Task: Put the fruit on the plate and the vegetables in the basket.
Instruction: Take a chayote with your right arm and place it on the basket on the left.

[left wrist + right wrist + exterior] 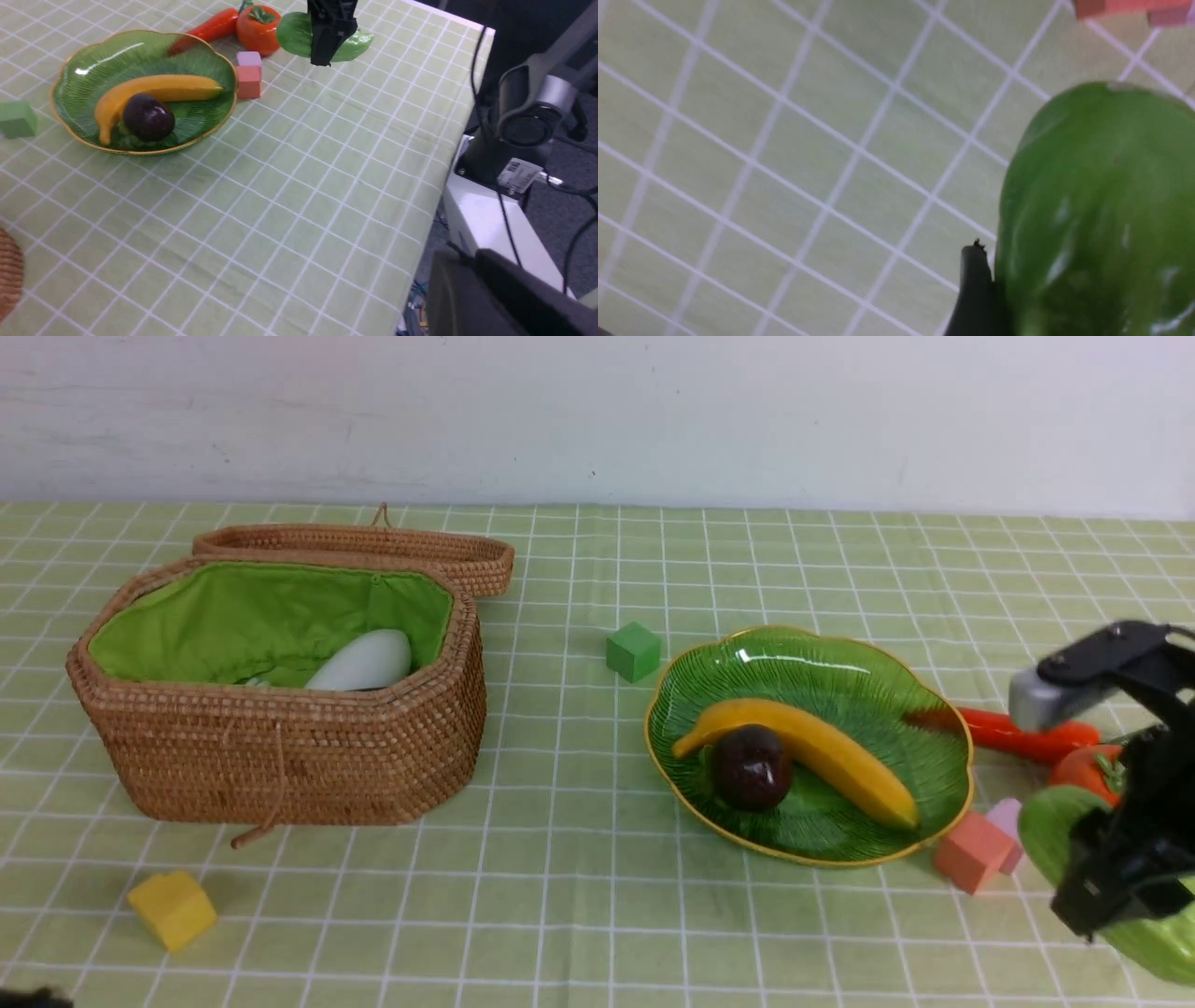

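The green plate (943, 728) holds the yellow banana (831, 751) and the dark-purple mangosteen (752, 767). The wicker basket (280, 747) stands open at the left with the white vegetable (364, 661) inside. The orange-red carrot (1018, 735) and the orange persimmon (1088, 770) lie to the right of the plate. My right gripper (1111, 896) is shut on the light-green gourd (1050, 821) at the table's right front. One finger (976, 284) presses the gourd's (1097, 210) side. The gourd is off the cloth. My left gripper (472, 256) is shut and empty, off the table's front edge. The eggplant is not visible.
A green cube (633, 651) sits between basket and plate. A yellow cube (172, 908) lies at the front left. An orange-pink cube (973, 852) and a pink cube (1008, 819) lie between the plate and the gourd. The basket lid (373, 546) lies open behind it.
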